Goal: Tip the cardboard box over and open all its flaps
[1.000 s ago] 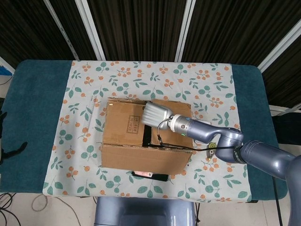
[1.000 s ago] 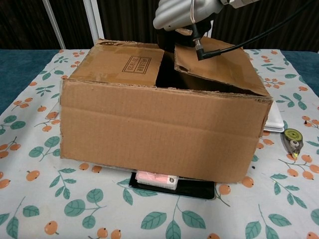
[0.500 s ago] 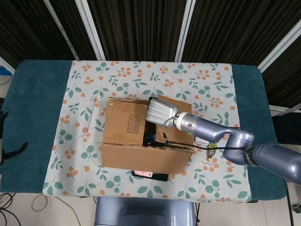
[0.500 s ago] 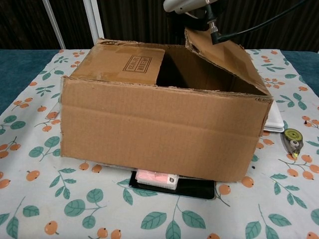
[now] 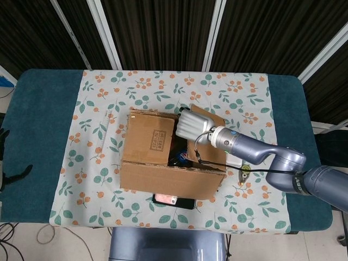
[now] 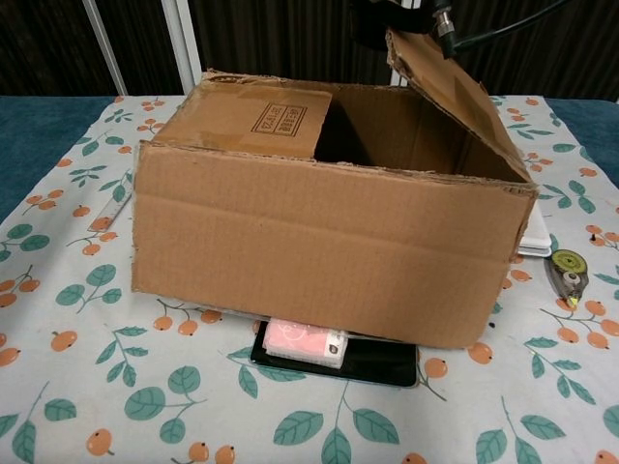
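The right-side flap (image 5: 209, 136) of the cardboard box (image 6: 319, 242) is being gripped by the right hand (image 5: 191, 126); it should be swung fully outward, smoothly, without tearing.

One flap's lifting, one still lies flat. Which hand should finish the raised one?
Right. The right hand is already at the raised flap of the box. The left hand shows only at the left edge of the head view. The flat flap might suit it later.
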Action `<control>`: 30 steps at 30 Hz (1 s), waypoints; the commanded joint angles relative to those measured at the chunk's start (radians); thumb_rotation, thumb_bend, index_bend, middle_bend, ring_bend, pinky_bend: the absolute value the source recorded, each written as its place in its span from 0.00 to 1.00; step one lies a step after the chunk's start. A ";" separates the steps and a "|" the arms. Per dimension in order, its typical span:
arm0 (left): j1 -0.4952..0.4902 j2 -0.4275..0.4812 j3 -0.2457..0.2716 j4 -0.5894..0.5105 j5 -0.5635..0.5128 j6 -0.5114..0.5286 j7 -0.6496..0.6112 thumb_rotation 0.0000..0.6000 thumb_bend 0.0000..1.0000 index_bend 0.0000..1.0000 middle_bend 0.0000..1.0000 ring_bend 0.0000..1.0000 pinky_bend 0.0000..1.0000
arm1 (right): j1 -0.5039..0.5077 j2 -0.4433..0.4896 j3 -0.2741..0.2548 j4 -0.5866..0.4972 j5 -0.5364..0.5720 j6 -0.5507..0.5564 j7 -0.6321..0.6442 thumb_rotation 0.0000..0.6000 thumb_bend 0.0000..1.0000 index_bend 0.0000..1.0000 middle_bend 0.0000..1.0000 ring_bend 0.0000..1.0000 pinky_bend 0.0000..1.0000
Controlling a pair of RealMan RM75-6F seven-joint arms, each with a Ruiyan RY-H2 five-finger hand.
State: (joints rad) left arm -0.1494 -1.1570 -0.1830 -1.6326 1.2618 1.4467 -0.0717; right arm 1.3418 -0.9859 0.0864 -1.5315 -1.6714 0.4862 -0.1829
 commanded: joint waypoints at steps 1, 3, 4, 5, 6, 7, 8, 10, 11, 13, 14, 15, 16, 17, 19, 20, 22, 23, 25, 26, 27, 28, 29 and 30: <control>0.000 0.000 0.000 -0.001 0.001 -0.002 0.000 1.00 0.16 0.00 0.00 0.00 0.00 | 0.000 0.017 0.005 -0.016 0.019 -0.016 -0.002 1.00 1.00 0.68 0.59 0.39 0.35; 0.000 0.000 0.001 -0.001 0.002 -0.002 0.001 1.00 0.16 0.00 0.00 0.00 0.00 | 0.000 0.028 0.008 -0.025 0.034 -0.032 -0.001 1.00 1.00 0.68 0.59 0.39 0.35; 0.000 0.000 0.001 -0.002 0.003 -0.002 0.002 1.00 0.16 0.00 0.00 0.00 0.00 | 0.000 0.036 0.011 -0.034 0.056 -0.050 0.006 1.00 1.00 0.68 0.59 0.39 0.35; 0.000 0.000 0.001 -0.002 0.003 -0.002 0.003 1.00 0.16 0.00 0.00 0.00 0.00 | 0.002 0.045 0.015 -0.044 0.075 -0.068 0.010 1.00 1.00 0.68 0.59 0.39 0.35; 0.000 0.000 0.001 -0.003 0.004 -0.002 0.003 1.00 0.16 0.00 0.00 0.00 0.00 | 0.004 0.054 0.018 -0.054 0.094 -0.087 0.012 1.00 1.00 0.68 0.59 0.39 0.35; 0.001 0.001 0.000 -0.003 0.004 -0.002 0.002 1.00 0.16 0.00 0.00 0.00 0.00 | 0.007 0.059 0.021 -0.060 0.104 -0.099 0.013 1.00 1.00 0.68 0.58 0.38 0.35; 0.001 0.001 0.000 -0.004 0.004 -0.002 0.002 1.00 0.16 0.00 0.00 0.00 0.00 | 0.011 0.067 0.023 -0.068 0.120 -0.118 0.013 1.00 1.00 0.68 0.58 0.38 0.35; 0.002 0.001 0.000 -0.004 0.005 -0.001 0.002 1.00 0.16 0.00 0.00 0.00 0.00 | 0.019 0.080 0.029 -0.081 0.148 -0.150 0.009 1.00 1.00 0.68 0.58 0.38 0.35; 0.002 0.001 0.000 -0.005 0.006 -0.001 0.001 1.00 0.16 0.00 0.00 0.00 0.00 | 0.024 0.085 0.033 -0.087 0.163 -0.166 0.010 1.00 1.00 0.68 0.58 0.38 0.35; 0.003 0.002 0.000 -0.005 0.007 -0.001 0.001 1.00 0.16 0.00 0.00 0.00 0.00 | 0.034 0.095 0.038 -0.099 0.192 -0.199 0.009 1.00 1.00 0.68 0.58 0.37 0.35; 0.003 0.002 0.000 -0.006 0.007 -0.001 0.000 1.00 0.16 0.00 0.00 0.00 0.00 | 0.042 0.100 0.040 -0.103 0.205 -0.217 0.007 1.00 1.00 0.68 0.58 0.37 0.35; 0.003 0.002 0.000 -0.006 0.007 -0.002 0.000 1.00 0.16 0.00 0.00 0.00 0.00 | 0.049 0.104 0.041 -0.106 0.217 -0.235 0.003 1.00 1.00 0.69 0.58 0.37 0.35; 0.003 0.002 -0.001 -0.006 0.008 -0.001 0.000 1.00 0.16 0.00 0.00 0.00 0.00 | 0.055 0.107 0.042 -0.108 0.224 -0.246 0.001 1.00 1.00 0.68 0.57 0.37 0.35; 0.004 0.003 -0.001 -0.006 0.008 -0.001 -0.001 1.00 0.16 0.00 0.00 0.00 0.00 | 0.062 0.109 0.042 -0.111 0.234 -0.261 -0.003 1.00 1.00 0.68 0.57 0.37 0.35; 0.004 0.003 -0.001 -0.006 0.007 -0.002 -0.002 1.00 0.16 0.00 0.00 0.00 0.00 | 0.073 0.113 0.043 -0.115 0.255 -0.283 -0.006 1.00 1.00 0.69 0.57 0.36 0.34; 0.004 0.003 -0.001 -0.006 0.007 -0.002 -0.002 1.00 0.16 0.00 0.00 0.00 0.00 | 0.076 0.114 0.043 -0.116 0.263 -0.288 -0.009 1.00 1.00 0.69 0.56 0.35 0.33; 0.005 0.004 -0.002 -0.006 0.007 -0.002 -0.003 1.00 0.16 0.00 0.00 0.00 0.00 | 0.082 0.115 0.040 -0.115 0.274 -0.293 -0.020 1.00 1.00 0.68 0.54 0.33 0.31; 0.005 0.003 -0.002 -0.006 0.007 -0.002 -0.003 1.00 0.16 0.00 0.00 0.00 0.00 | 0.085 0.117 0.037 -0.115 0.280 -0.297 -0.026 1.00 1.00 0.68 0.52 0.32 0.30; 0.005 0.003 -0.002 -0.005 0.007 -0.003 -0.003 1.00 0.16 0.00 0.00 0.00 0.00 | 0.092 0.123 0.031 -0.114 0.291 -0.309 -0.036 1.00 1.00 0.68 0.49 0.29 0.28; 0.005 0.003 -0.002 -0.005 0.007 -0.004 -0.003 1.00 0.16 0.00 0.00 0.00 0.00 | 0.097 0.126 0.026 -0.115 0.297 -0.314 -0.043 1.00 1.00 0.67 0.48 0.29 0.28; 0.005 0.003 -0.002 -0.005 0.007 -0.005 -0.003 1.00 0.16 0.00 0.00 0.00 0.00 | 0.100 0.128 0.023 -0.115 0.303 -0.317 -0.050 1.00 1.00 0.67 0.48 0.28 0.28; 0.005 0.003 -0.002 -0.005 0.007 -0.005 -0.002 1.00 0.16 0.00 0.00 0.00 0.00 | 0.104 0.130 0.019 -0.115 0.309 -0.318 -0.057 1.00 1.00 0.67 0.48 0.28 0.28; 0.005 0.003 -0.002 -0.005 0.008 -0.005 -0.002 1.00 0.16 0.00 0.00 0.00 0.00 | 0.106 0.131 0.016 -0.116 0.316 -0.315 -0.062 1.00 1.00 0.67 0.47 0.28 0.28; 0.005 0.003 -0.002 -0.005 0.008 -0.005 -0.001 1.00 0.16 0.00 0.00 0.00 0.00 | 0.106 0.132 0.014 -0.118 0.323 -0.309 -0.066 1.00 1.00 0.66 0.47 0.28 0.28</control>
State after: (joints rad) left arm -0.1445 -1.1541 -0.1849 -1.6378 1.2700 1.4420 -0.0728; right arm 1.4458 -0.8563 0.1044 -1.6476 -1.3553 0.1727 -0.2434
